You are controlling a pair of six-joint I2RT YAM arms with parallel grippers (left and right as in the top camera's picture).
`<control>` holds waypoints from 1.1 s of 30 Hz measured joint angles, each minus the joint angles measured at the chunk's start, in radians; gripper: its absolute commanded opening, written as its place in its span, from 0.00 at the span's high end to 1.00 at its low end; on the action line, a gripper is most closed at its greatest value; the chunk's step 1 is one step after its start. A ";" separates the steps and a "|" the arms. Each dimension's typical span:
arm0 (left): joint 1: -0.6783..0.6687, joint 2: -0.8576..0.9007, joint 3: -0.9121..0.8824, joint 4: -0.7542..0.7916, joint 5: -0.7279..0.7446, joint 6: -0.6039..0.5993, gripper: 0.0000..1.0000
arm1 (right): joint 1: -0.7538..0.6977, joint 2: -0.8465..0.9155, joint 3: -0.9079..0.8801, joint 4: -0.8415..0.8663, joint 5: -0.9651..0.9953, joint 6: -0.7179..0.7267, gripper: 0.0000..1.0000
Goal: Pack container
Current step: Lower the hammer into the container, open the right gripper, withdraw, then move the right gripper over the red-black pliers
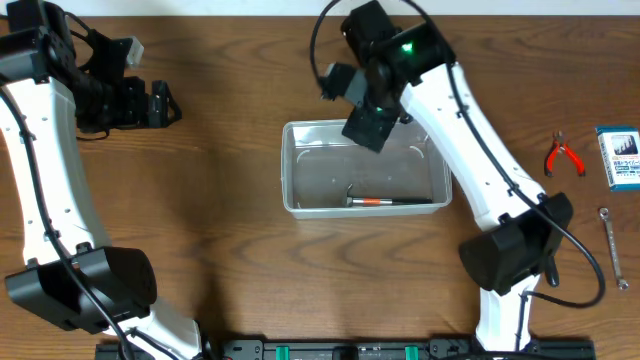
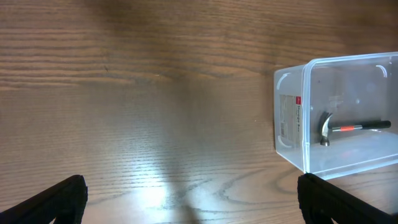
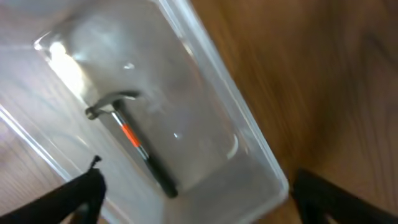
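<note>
Overhead: the right end effector (image 1: 365, 125) hangs open and empty over the far rim of the container (image 1: 292, 175). A hammer (image 1: 388, 201) lies inside, on the nearer side. The left end effector (image 1: 163, 103) is well apart from the tub.

Left wrist: the left end effector (image 2: 191, 190) is spread wide over bare bench (image 2: 124, 93), with the container (image 2: 289, 118) ahead to its right.

Right wrist: the right end effector (image 3: 198, 186) gapes open, with the container (image 3: 249, 134) and hammer (image 3: 134, 146) directly beneath it.

A robot test bench in a lab or workshop: a left arm (image 1: 38, 200) and a right arm (image 1: 478, 150) stand at a wood-grain table (image 1: 240, 250) carrying pliers (image 1: 563, 156) and a wrench (image 1: 612, 247).
</note>
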 measured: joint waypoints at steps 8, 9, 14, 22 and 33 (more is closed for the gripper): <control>0.000 0.000 0.000 0.000 0.000 0.000 0.02 | -0.253 -0.280 0.031 -0.133 0.040 0.238 0.01; 0.000 0.000 0.000 0.000 0.000 0.000 0.02 | -0.312 -0.312 0.037 -0.158 0.045 0.270 0.01; 0.000 0.000 0.000 0.000 0.000 0.000 0.02 | -0.588 -0.377 0.046 -0.228 0.062 0.398 0.01; 0.000 0.000 0.000 0.000 0.000 0.000 0.02 | -0.819 -0.342 -0.104 -0.024 0.016 0.478 0.01; 0.000 0.000 0.000 -0.001 0.000 0.000 0.02 | -0.863 -0.103 -0.325 0.180 -0.066 0.487 0.01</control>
